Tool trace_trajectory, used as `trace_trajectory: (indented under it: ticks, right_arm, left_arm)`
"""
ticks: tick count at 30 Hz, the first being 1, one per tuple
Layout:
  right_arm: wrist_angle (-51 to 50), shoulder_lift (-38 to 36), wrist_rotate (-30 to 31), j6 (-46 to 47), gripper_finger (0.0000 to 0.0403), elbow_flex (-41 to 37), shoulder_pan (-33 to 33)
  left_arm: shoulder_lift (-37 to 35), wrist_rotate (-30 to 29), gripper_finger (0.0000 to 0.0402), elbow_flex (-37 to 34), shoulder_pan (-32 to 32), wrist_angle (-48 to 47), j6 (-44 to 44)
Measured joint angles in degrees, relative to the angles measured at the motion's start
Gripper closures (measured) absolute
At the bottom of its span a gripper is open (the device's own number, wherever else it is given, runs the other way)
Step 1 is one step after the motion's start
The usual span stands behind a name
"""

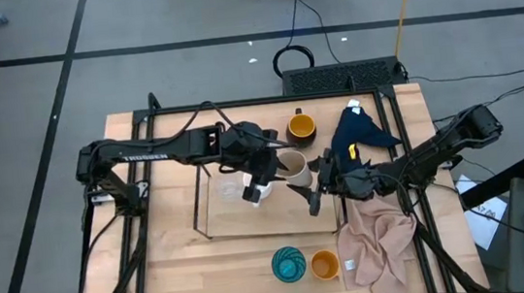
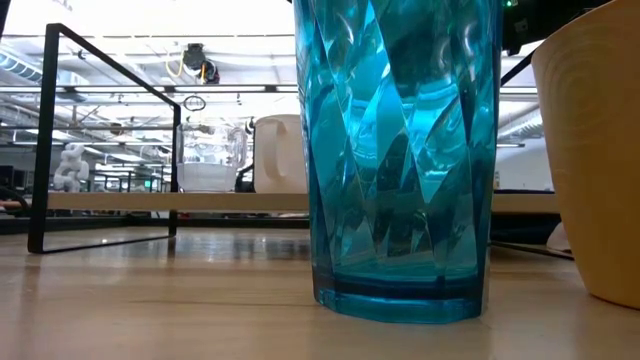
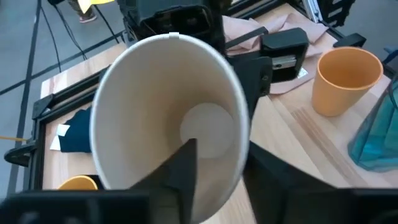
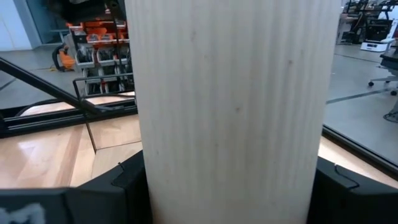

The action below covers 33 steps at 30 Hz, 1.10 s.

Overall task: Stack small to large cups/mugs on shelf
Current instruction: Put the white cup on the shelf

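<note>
**Both grippers at one beige cup above the shelf**

We begin at the jaws. The right gripper (image 1: 317, 186) is clenched on the beige cup (image 1: 293, 168): in the right wrist view the cup's matte, faintly ribbed wall (image 4: 233, 106) fills the space between the two dark fingers, touching both. The left gripper (image 1: 258, 180) is still closing on this cup, with one finger (image 3: 180, 171) inside the smooth, tapering bowl and the other outside the rim. The cup lies tilted, its mouth toward the left wrist camera.

Just beside the left gripper a white mug (image 1: 258, 193) stands on the shelf (image 1: 230, 213), a light-wood board with a thin black wire frame. In the low view we see the mug's handle (image 2: 280, 153) and a clear glass (image 2: 210, 160) on that board.

Behind the shelf sits the dark mug (image 1: 301, 126), yellow inside. Near the table's front edge, well apart from the shelf, stand the faceted teal cup (image 1: 289, 263) and the plain orange cup (image 1: 324, 265), just beside each other. A dark blue cloth (image 1: 363, 131) and a pink cloth (image 1: 379, 237) lie under the right arm.

The table (image 1: 172, 263) is pale wood, bare at its front left. Around it we see grey floor with dark lines and cables.
</note>
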Motion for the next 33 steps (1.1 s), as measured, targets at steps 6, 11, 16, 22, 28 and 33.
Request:
trace_trajectory:
  ticks: [6, 11, 16, 22, 28, 33]
  right_arm:
    - [0.08, -0.04, -0.09, -0.23, 0.0145, 0.0, 0.02]
    - [1.49, -0.04, 0.89, -0.62, 0.0111, 0.01, -0.14]
    - [2.19, -0.04, 0.86, -2.44, 0.0102, 0.02, -0.05]
    - [1.03, -0.47, 0.7, -4.74, 0.0106, 0.02, 0.44]
    - [-9.14, -6.99, 3.73, -8.12, 0.0095, 0.17, 1.51]
    - [-20.91, -13.48, 5.47, -7.43, 0.0088, 0.2, 1.66]
  left_arm:
    - [-0.06, 1.31, 0.0389, -0.13, -0.01, -1.47, 3.79]
    - [-0.06, 0.52, 0.0396, -0.09, -0.07, 1.01, 3.29]
    - [-0.06, 0.54, 0.0398, -0.09, -0.05, 1.0, 3.11]
    - [-0.34, 0.21, 0.0399, -0.09, 0.08, 0.74, 3.29]
    - [-1.81, -0.63, 0.04, -0.08, 0.23, 1.26, 3.4]
    - [-2.66, -2.9, 0.0401, -0.04, 0.37, 0.76, 2.74]
